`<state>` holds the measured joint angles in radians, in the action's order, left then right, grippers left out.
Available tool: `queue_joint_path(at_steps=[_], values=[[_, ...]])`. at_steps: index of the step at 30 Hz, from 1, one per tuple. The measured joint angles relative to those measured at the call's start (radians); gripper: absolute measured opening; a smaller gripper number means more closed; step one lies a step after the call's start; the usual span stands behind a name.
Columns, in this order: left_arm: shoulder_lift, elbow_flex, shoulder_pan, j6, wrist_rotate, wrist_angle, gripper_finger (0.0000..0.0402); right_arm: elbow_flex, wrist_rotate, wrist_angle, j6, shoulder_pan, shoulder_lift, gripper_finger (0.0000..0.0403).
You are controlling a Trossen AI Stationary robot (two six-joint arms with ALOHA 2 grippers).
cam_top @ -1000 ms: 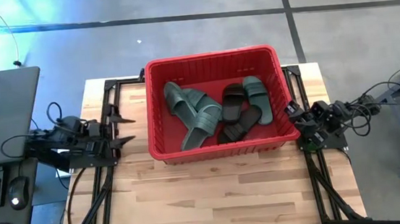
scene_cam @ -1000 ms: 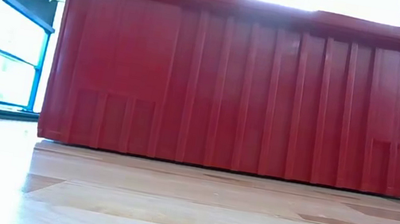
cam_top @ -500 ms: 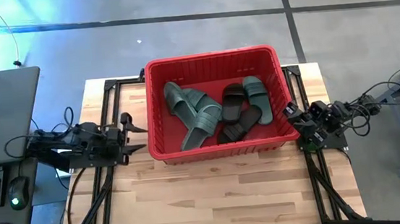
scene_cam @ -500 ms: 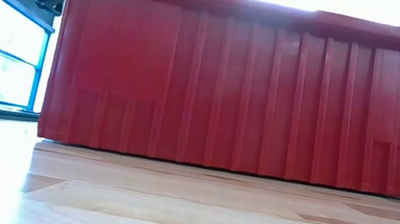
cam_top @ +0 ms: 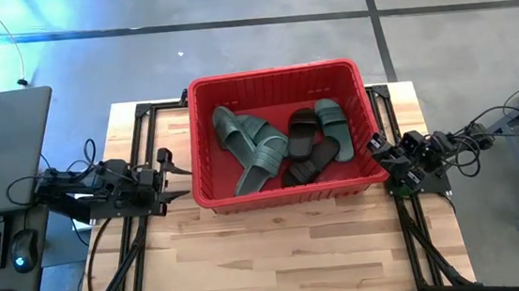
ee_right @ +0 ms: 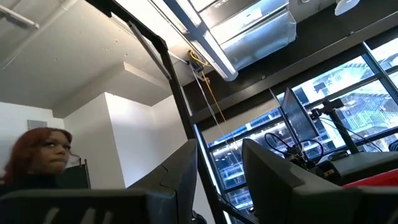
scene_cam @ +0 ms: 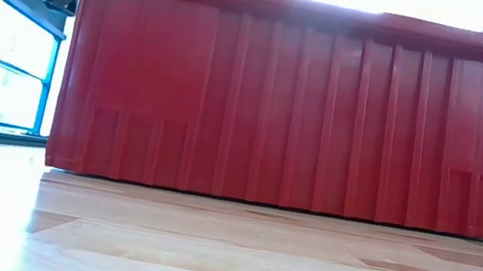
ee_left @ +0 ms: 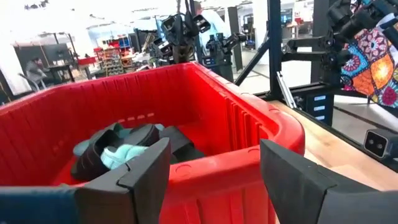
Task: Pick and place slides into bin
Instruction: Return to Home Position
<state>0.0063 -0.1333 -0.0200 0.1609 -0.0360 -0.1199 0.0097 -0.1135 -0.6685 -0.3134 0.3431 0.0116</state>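
Two sets of jaws, both released and holding nothing: the left jaws, fingers (ee_left: 138, 177) spread wide, sit just outside the left end wall of the bin (cam_top: 272, 73), looking in over its rim, and the right jaws, fingers (ee_right: 268, 177) parted by a narrower gap, hang just beside the bin's right end wall, tipped up toward the ceiling. Move outward and there's the red bin itself, standing on the far half of the wooden desk (cam_top: 288, 251), between the two arms. Every slide in sight lies inside it: green slides (cam_top: 251, 139) heaped left and middle, one more green at the right, two black slides (cam_top: 302, 137) between them. From desk height the bin's ribbed wall fills the frame
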Motion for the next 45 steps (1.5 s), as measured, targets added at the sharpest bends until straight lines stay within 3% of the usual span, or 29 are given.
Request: queue_joint_path(at_steps=[24,45], values=[[0.0,-0.002,0.0,-0.001,-0.001,-0.059,0.023,0.0,0.0,0.011,0.0,0.0,0.0,0.0119],[0.0,-0.002,0.0,-0.001,-0.001,-0.06,0.023,0.0,0.002,0.196,0.001,0.0,0.0,0.0119]])
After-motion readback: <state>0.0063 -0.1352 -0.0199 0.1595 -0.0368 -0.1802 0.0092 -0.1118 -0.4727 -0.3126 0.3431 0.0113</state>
